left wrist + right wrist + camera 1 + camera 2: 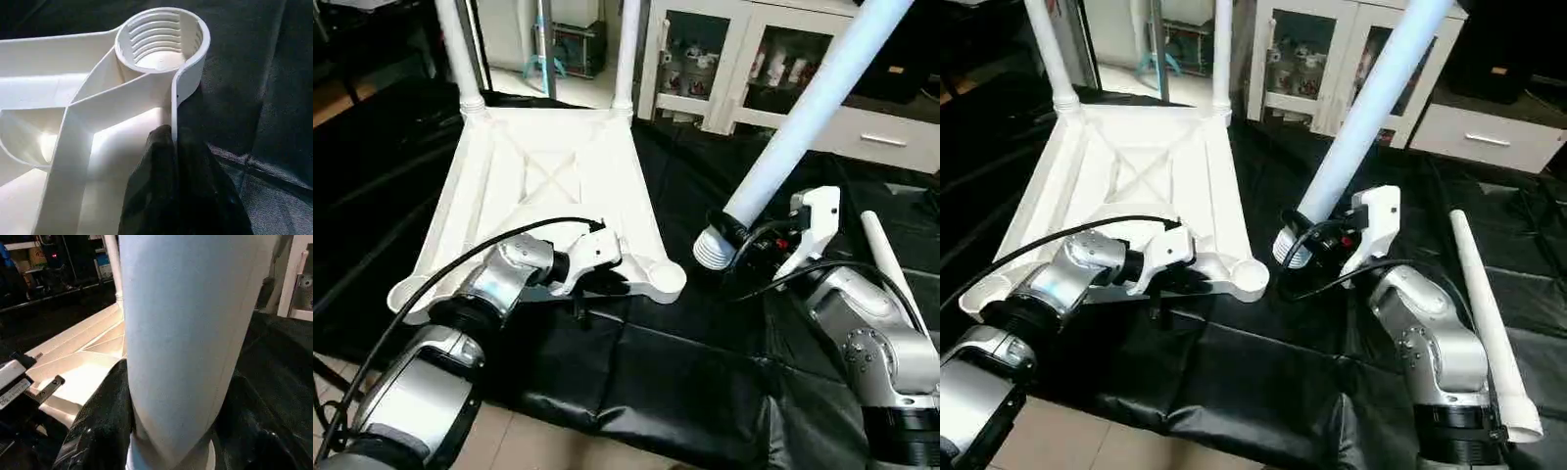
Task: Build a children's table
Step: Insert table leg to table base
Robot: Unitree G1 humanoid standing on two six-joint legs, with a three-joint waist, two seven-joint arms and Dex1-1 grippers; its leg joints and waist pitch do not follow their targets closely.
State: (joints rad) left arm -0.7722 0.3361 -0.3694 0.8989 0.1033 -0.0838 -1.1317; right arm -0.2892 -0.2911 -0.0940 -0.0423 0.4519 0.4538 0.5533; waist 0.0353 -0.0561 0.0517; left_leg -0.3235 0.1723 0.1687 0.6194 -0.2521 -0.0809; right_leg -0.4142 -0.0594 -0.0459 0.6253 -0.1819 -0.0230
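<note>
The top (548, 176) lies underside up on the black table (685, 372), two legs (460, 49) standing in its far corners. The left hand (597, 279) is clamped on the top's near edge wall, just beside the empty threaded socket (159, 36) at the near right corner. The right hand (739, 240) grips a third leg (813, 108) near its ribbed end, tilted, just right of that socket. A fourth leg (1489, 313) lies on the table at the right.

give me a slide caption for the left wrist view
Left claw pinching the upturned tabletop's side wall just below an empty threaded leg socket.
</note>
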